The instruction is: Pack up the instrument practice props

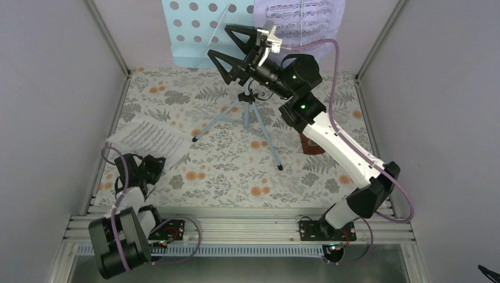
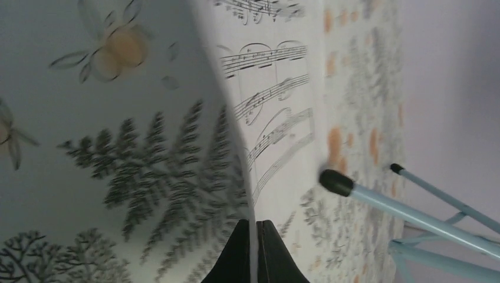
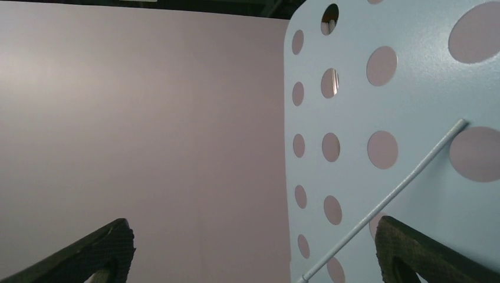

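A floral cloth covers the table (image 1: pixel 224 177), which is boxed in by pale walls (image 1: pixel 47 88). The right gripper (image 1: pixel 219 41) is raised at the far end, its jaws spread wide with nothing between them. In its wrist view, one finger sits in front of the plate (image 1: pixel 194 29) of the stand (image 1: pixel 247 115) and the other is off the plate's edge, against the wall. A thin white rod (image 3: pixel 401 194) lies slanted across the hole-dotted plate beside that finger. A lilac page (image 1: pixel 301 17) stands at the plate's right side, behind the gripper's wrist. The stand is upright near the middle of the table, its three legs splayed on the cloth. The metronome (image 1: pixel 311 144) shows only as a brown patch, mostly hidden behind the right arm, to the right of the stand.

The left gripper (image 2: pixel 253 227) is low at the near left, clenched on the edge of a white sheet (image 1: pixel 147 135). The sheet rises tilted from the fingers, and one black-capped foot (image 2: pixel 336 181) of the stand is just beside it.
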You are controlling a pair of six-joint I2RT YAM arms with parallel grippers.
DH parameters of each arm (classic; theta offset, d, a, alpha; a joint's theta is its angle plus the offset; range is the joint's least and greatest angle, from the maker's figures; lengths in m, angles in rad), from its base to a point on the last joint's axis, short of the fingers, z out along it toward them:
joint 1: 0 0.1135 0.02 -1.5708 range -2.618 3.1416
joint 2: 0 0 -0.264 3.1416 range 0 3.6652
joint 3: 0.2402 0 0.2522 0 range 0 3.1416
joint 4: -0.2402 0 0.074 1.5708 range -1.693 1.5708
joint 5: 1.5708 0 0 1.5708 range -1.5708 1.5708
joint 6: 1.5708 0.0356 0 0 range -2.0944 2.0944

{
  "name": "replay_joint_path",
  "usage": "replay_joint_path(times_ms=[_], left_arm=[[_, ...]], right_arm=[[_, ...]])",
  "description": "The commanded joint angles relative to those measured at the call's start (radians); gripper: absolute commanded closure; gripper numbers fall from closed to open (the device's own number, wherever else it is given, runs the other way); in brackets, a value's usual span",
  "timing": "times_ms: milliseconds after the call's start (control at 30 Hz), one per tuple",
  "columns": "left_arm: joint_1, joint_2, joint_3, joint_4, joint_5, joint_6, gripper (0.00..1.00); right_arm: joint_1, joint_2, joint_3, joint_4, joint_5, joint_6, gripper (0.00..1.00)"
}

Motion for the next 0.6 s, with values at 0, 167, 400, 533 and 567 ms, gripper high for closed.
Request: replay_joint_path(times_ms=[0, 167, 400, 533, 567], left_arm=[[0.002, 0.143, -0.023, 0.159, 0.064, 0.014, 0.98], [0.002, 0.196, -0.012, 0.200, 0.080, 0.019, 0.52], [0.004, 0.096, 0.101, -0.009, -0.035, 0.087, 0.01], [0.004, -0.086, 0.191, -0.240, -0.298, 0.087, 0.00], [0.004, -0.119, 0.198, -0.273, -0.345, 0.080, 0.00]], right_arm=[[0.005, -0.036, -0.019, 0.007, -0.031, 0.003, 0.03], [0.005, -0.078, -0.035, -0.030, -0.049, -0.013, 0.01], [0.005, -0.184, -0.107, -0.124, -0.014, -0.083, 0.00], [0.004, -0.295, -0.156, -0.316, 0.307, -0.202, 0.00], [0.004, -0.314, -0.166, -0.337, 0.376, -0.217, 0.00]])
